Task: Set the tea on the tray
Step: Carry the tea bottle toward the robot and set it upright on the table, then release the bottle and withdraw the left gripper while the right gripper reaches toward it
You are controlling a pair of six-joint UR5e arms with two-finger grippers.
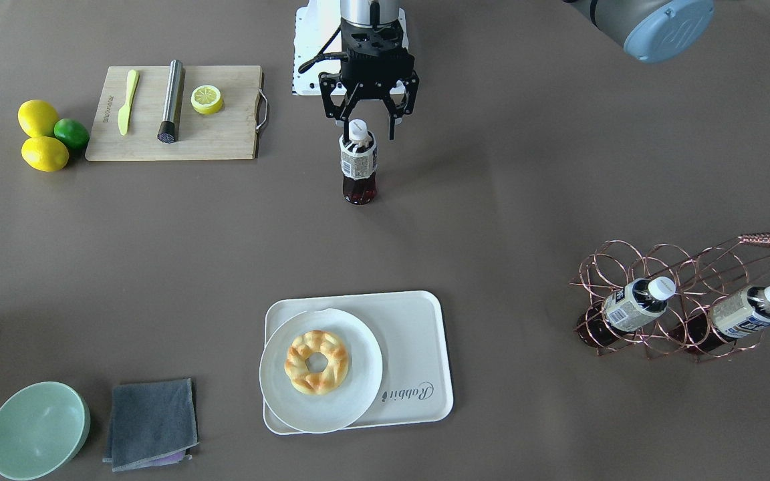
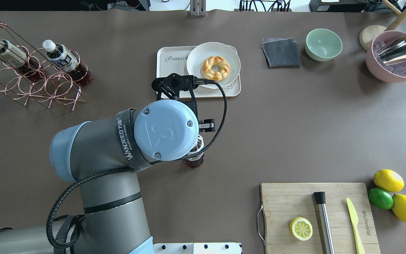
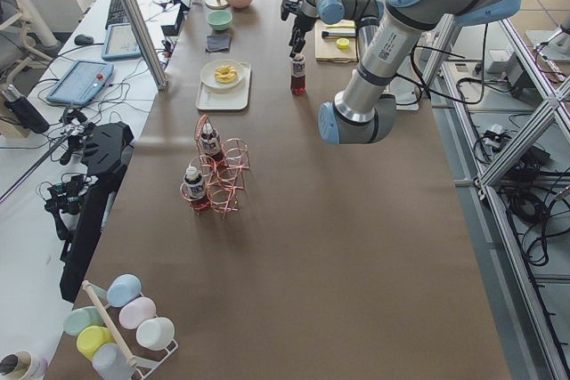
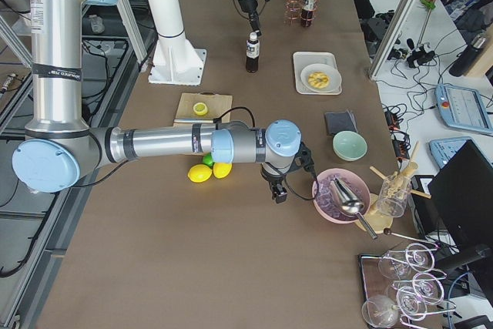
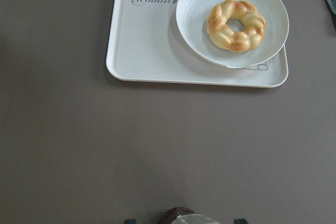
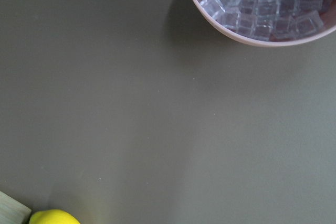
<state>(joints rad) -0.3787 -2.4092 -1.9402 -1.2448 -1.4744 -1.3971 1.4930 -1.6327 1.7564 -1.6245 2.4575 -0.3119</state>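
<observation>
The tea (image 1: 358,164), a small bottle of dark liquid with a white cap, stands upright on the table. My left gripper (image 1: 367,128) is open right above it, with one finger on each side of the cap and not touching it. In the overhead view my wrist hides all but the bottle's base (image 2: 194,161). The cream tray (image 1: 414,347) marked "Rabbit" lies farther out, well apart from the bottle. It shows in the left wrist view (image 5: 142,51) beyond the bottle's base. My right gripper (image 4: 279,190) hangs near a pink bowl; I cannot tell its state.
A white plate (image 1: 351,394) with a ring pastry (image 1: 316,361) covers half the tray. A copper wire rack (image 1: 686,314) holds two more bottles. A cutting board (image 1: 224,133), lemons, a green bowl (image 1: 37,429), a grey cloth (image 1: 151,422) and a pink ice bowl (image 2: 375,65) stand around.
</observation>
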